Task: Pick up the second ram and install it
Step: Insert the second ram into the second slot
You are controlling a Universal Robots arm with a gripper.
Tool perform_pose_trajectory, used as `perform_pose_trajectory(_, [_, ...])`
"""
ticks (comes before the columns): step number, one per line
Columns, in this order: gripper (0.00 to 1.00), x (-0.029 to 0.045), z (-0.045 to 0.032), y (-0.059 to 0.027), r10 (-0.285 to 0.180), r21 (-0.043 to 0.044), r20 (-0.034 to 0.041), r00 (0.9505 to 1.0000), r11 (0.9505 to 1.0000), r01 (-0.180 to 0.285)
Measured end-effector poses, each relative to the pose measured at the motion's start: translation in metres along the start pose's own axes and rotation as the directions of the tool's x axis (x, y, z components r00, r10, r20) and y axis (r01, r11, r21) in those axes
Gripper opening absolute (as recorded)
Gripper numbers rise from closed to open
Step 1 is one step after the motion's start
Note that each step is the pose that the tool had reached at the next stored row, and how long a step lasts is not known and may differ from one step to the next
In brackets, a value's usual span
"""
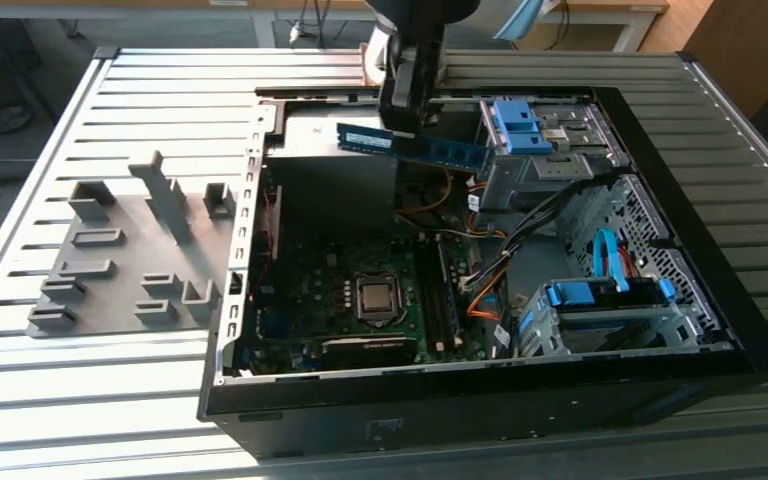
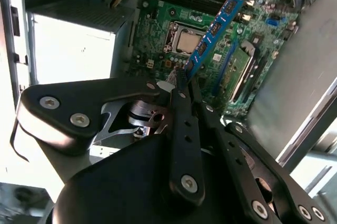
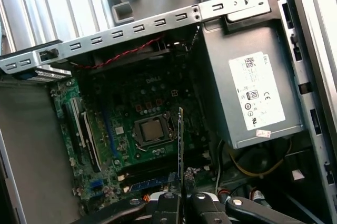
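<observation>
One gray slotted rack (image 1: 137, 255) lay at the exterior view's left, beside the open computer case (image 1: 704, 290). Above the case the gripper (image 1: 404, 128) was clamped on the second ram (image 1: 411, 147), held level, its long axis running left to right. In the first wrist view the second ram (image 3: 180, 145) appeared edge-on over the motherboard (image 3: 126, 129), its labelled face hidden.
</observation>
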State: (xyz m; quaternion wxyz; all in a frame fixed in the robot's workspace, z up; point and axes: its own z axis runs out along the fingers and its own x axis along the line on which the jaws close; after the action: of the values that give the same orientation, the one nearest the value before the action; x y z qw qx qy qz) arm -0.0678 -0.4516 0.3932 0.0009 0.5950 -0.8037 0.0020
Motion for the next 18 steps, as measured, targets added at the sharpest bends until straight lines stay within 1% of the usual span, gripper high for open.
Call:
perform_pose_trajectory(3, [0.14, -0.0001, 0.0009, 0.0001, 0.050, -0.0002, -0.0003, 0.9988, 0.9988, -0.050])
perform_pose_trajectory(5, [0.14, -0.0001, 0.0016, 0.0001, 0.087, -0.0003, -0.0003, 0.9962, 0.9962, -0.087])
perform_pose_trajectory(8, [0.14, -0.0001, 0.0023, 0.0001, 0.140, -0.0005, -0.0005, 0.9901, 0.9901, -0.140])
perform_pose_trajectory(11, [0.14, -0.0001, 0.0029, 0.0001, 0.190, -0.0007, -0.0006, 0.9817, 0.9817, -0.190])
perform_pose_trajectory(13, [0.14, -0.0001, 0.0032, 0.0001, 0.213, -0.0008, -0.0006, 0.9771, 0.9771, -0.213])
perform_pose_trajectory(14, [0.14, -0.0001, 0.0033, 0.0000, 0.219, -0.0008, -0.0006, 0.9757, 0.9757, -0.219])
perform_pose_trajectory(18, [0.14, 0.0006, 0.0041, -0.0010, 0.236, -0.0009, -0.0005, 0.9717, 0.9717, -0.236])
